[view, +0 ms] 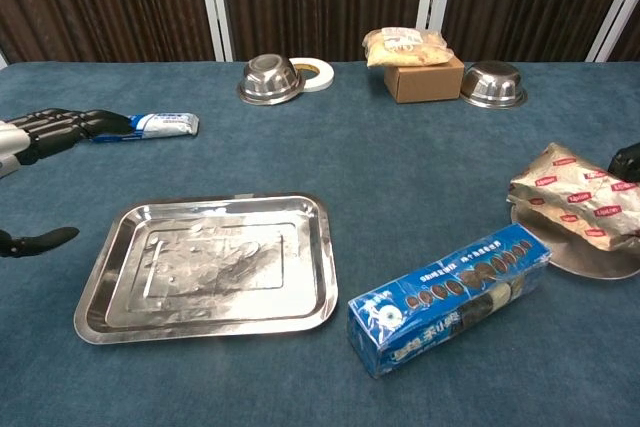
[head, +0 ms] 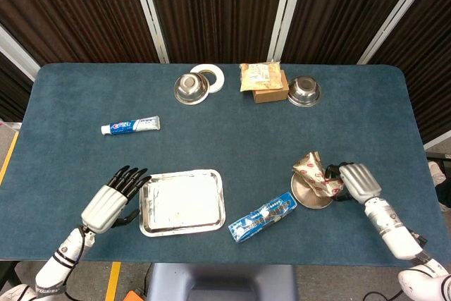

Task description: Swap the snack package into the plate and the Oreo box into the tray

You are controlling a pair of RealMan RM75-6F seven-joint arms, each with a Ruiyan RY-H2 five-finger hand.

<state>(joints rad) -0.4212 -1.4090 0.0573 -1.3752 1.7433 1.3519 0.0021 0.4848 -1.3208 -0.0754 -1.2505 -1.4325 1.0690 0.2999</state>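
My right hand holds the crinkled gold-and-red snack package just over the round steel plate; in the chest view the snack package lies low over the plate, with only dark fingertips showing at the frame edge. A blue Oreo box lies on the cloth between the plate and the rectangular steel tray; the chest view shows the Oreo box right of the tray. My left hand hovers open at the tray's left edge, fingers spread.
A toothpaste tube lies at the left. At the back stand two steel bowls, a tape roll and a cardboard box with a snack bag on top.
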